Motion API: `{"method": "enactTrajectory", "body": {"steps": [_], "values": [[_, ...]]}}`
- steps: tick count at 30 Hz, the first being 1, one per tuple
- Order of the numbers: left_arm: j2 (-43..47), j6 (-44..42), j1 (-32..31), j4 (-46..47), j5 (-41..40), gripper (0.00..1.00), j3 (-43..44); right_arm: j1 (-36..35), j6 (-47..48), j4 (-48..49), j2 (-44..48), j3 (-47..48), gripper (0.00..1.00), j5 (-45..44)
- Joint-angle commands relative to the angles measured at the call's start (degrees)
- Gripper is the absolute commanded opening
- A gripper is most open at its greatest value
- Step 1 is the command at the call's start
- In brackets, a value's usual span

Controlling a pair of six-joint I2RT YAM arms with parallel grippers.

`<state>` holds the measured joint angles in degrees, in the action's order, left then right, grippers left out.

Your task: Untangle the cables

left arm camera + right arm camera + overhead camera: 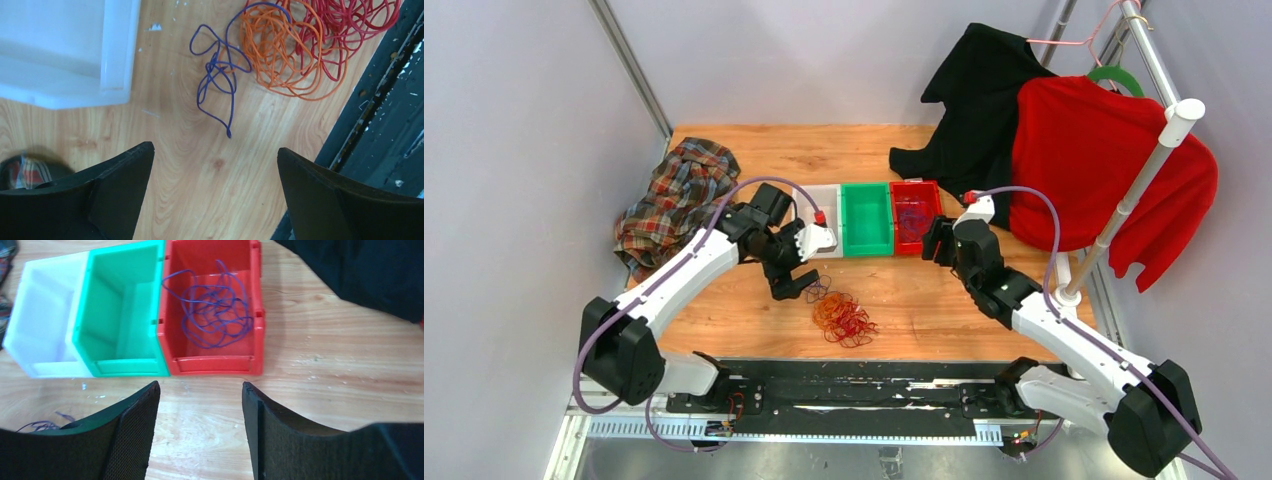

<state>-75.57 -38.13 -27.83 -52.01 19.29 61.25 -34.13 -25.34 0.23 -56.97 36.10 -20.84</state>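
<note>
left claw (215, 152) is hanging open just short of the blue cable (217, 75) straying from the red-orange tangle (844, 316) by the tabletop's (944, 300) near edge, likely lining up a pull; right claw (200, 387), also open, is facing the red bin (210, 365) holding purple cables (215, 307).

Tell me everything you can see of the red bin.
The red bin is an open-topped box of glossy-looking plastic, rectangular, with a thick rim. It stands upright on the wooden table, at one end of a row of three, flush against the green bin. Inside lies a loose tangle of thin purple cables.
</note>
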Motion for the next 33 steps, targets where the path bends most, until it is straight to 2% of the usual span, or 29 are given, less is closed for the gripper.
{"method": "enactTrajectory", "body": {"steps": [1, 5, 10, 14, 16, 18, 20, 21, 23, 25, 28, 31, 32, 33], "values": [[-3.0, -5.5, -0.1, 4.2, 3.3, 0.98, -0.3, -2.1, 2.8, 4.9, 0.2, -1.0, 0.62, 4.6], [-5.1, -6.1, -0.1, 9.2, 3.8, 0.98, -2.5, -3.2, 3.3, 5.5, 0.2, -2.0, 0.63, 4.6], [-7.2, -6.8, -0.3, 10.4, 5.7, 1.0, -4.1, -3.6, 3.4, 5.2, 0.9, -2.7, 0.64, 4.0], [-8.3, -6.1, -0.5, 11.9, 4.5, 0.92, -4.9, -3.6, 3.3, 5.6, 1.2, -2.9, 0.61, 4.2], [-8.4, -5.0, -0.5, 13.0, 3.7, 0.79, -4.8, -3.7, 3.3, 6.0, 0.9, -3.0, 0.58, 4.7], [-8.0, -2.8, -0.5, 13.2, 3.5, 0.55, -3.7, -3.9, 3.3, 6.7, 0.4, -3.0, 0.55, 5.6], [-6.6, -0.6, -0.5, 12.4, 4.4, 0.27, -2.1, -4.2, 3.2, 6.8, -0.6, -2.4, 0.54, 6.5], [-5.6, 0.4, -0.5, 11.7, 4.9, 0.19, -1.4, -4.5, 3.3, 6.8, -1.3, -1.9, 0.54, 7.0], [-3.4, 2.2, -0.5, 9.8, 6.1, 0.1, 0.4, -5.8, 3.8, 7.6, -2.4, -1.2, 0.56, 7.4], [-1.3, 3.9, -0.5, 7.7, 6.7, 0.08, 1.8, -7.7, 4.5, 8.9, -3.3, -0.5, 0.59, 7.2], [1.0, 5.6, -0.5, 3.8, 7.3, 0.07, 4.7, -11.4, 6.2, 12.7, -4.6, 0.3, 0.7, 8.4], [3.3, 6.0, -0.5, 0.5, 8.0, 0.08, 5.9, -15.3, 7.4, 15.1, -6.8, 1.5, 0.71, 8.2], [4.0, 5.8, -0.6, 0.3, 7.9, 0.1, 5.4, -16.0, 7.6, 15.6, -7.6, 1.9, 0.71, 8.6], [4.5, 5.2, -0.6, 0.1, 7.9, 0.19, 4.6, -16.7, 7.7, 15.8, -8.4, 2.4, 0.71, 8.4]]}}
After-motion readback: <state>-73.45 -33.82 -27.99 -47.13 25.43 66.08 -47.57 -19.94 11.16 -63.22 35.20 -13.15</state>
